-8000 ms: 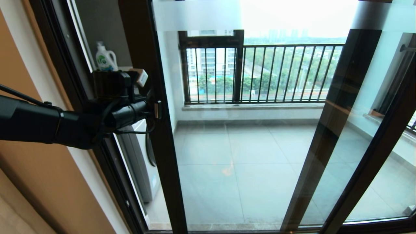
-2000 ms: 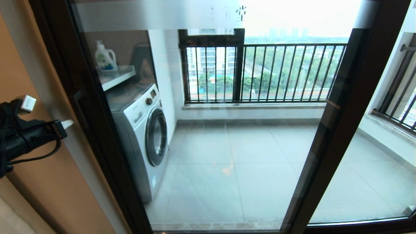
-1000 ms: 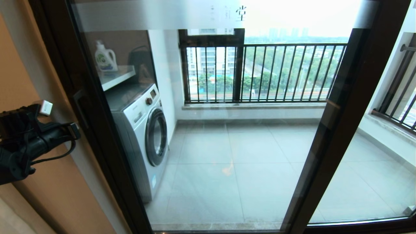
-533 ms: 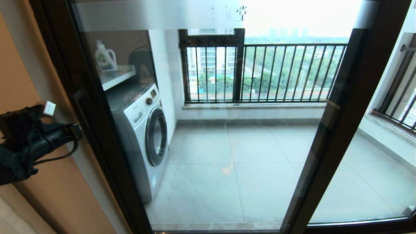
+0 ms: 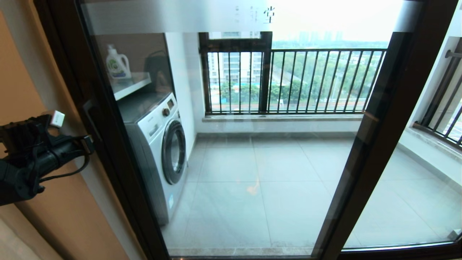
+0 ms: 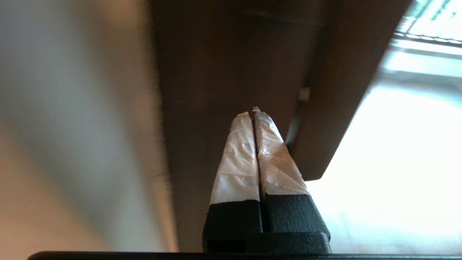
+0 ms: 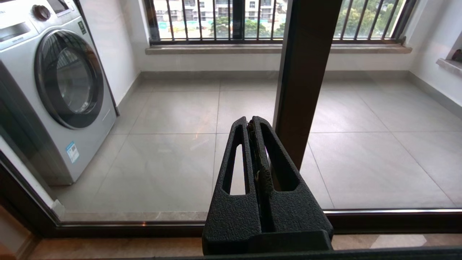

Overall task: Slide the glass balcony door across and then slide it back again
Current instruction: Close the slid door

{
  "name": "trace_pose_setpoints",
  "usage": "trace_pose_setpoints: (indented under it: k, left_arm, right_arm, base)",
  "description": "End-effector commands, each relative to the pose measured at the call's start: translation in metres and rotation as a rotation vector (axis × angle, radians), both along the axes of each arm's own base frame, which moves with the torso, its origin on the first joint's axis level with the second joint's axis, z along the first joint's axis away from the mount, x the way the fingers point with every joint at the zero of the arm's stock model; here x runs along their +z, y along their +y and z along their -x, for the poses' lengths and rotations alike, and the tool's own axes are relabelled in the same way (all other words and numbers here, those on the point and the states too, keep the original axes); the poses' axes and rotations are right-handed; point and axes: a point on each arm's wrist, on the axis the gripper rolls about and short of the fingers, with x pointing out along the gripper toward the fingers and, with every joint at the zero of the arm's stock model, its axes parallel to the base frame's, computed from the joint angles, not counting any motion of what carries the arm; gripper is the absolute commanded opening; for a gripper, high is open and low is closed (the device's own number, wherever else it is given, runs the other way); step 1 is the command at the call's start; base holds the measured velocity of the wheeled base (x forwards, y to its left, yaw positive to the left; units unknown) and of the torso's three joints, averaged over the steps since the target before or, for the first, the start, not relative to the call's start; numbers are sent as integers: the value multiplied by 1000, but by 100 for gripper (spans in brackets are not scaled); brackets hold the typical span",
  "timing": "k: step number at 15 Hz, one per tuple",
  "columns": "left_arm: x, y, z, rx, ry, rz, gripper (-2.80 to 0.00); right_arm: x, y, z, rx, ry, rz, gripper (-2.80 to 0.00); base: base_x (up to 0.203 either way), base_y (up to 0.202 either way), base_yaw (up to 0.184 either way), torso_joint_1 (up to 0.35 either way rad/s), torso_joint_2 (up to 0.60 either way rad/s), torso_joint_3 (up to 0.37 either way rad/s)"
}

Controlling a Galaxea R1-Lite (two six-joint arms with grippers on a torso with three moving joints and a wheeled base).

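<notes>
The glass balcony door (image 5: 252, 162) stands slid fully to the left, its dark brown left stile (image 5: 108, 151) against the wall. Its frosted top strip (image 5: 173, 16) carries Chinese characters. The dark bar handle (image 5: 90, 119) sits on that stile. My left gripper (image 5: 89, 141) is shut with nothing in it, its tip close to the stile just below the handle. In the left wrist view its taped fingers (image 6: 236, 151) of the left gripper (image 6: 252, 111) point at the brown frame (image 6: 202, 72), with the handle (image 6: 325, 108) beside them. My right gripper (image 7: 251, 121) is shut, low before the door's right stile (image 7: 303, 72).
A washing machine (image 5: 158, 144), a shelf with a detergent bottle (image 5: 117, 65) and tiled floor lie behind the glass. Black railing bars (image 5: 306, 79) close the balcony's far side. A tan wall (image 5: 32, 90) is to the left of the door.
Eight seconds ago the door stood partly open with my left gripper at its stile; now it is fully left. Over the last two seconds my left gripper has moved right, toward the stile.
</notes>
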Motion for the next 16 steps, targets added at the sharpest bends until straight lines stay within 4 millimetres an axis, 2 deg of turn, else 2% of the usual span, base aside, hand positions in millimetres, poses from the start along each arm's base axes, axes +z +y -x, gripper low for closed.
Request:
trace_pose_setpoints:
  k: [1, 3, 6, 9, 16]
  left_arm:
    - [5, -15, 2, -38, -11, -11, -280]
    - [1, -24, 0, -20, -5, -83, -280]
    - [-1, -36, 0, -26, 5, -94, -280]
    - [5, -35, -3, -1, -18, -102, -280]
    - [27, -48, -9, 46, -89, -121, -280]
  right_arm:
    - [-3, 0, -1, 1, 12, 1, -280]
    - [-3, 0, -1, 1, 12, 1, -280]
    - [-3, 0, -1, 1, 12, 1, -280]
    - [-3, 0, -1, 1, 12, 1, -280]
    - [-3, 0, -1, 1, 12, 1, -280]
  base:
    - [0, 0, 0, 0, 0, 0]
    - [0, 0, 0, 0, 0, 0]
    - [0, 0, 0, 0, 0, 0]
    - [0, 0, 0, 0, 0, 0]
    - [0, 0, 0, 0, 0, 0]
